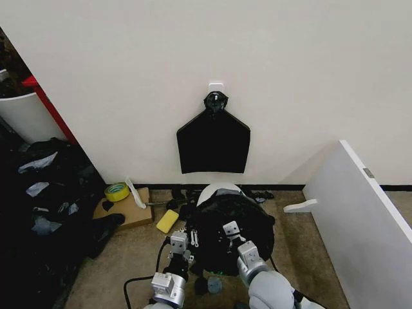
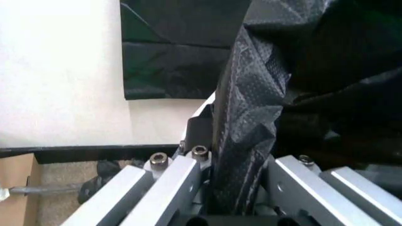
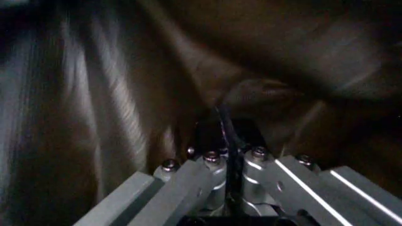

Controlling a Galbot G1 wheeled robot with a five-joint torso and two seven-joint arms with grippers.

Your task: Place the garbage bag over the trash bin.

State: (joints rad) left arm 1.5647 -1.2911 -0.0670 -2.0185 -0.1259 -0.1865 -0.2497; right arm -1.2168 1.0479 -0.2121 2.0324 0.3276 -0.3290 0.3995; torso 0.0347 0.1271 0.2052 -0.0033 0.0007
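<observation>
Round cream-white plastic trash bin, twelve o'clock, draped in crinkled black plastic garbage bag; left gripper and right gripper each pinching its film.

Black, crinkly garbage bag draped loosely over the trash bin, pinched at its near edge between the left gripper and right gripper. Only a cream-white sliver of rim poked out beyond both claws.
</observation>
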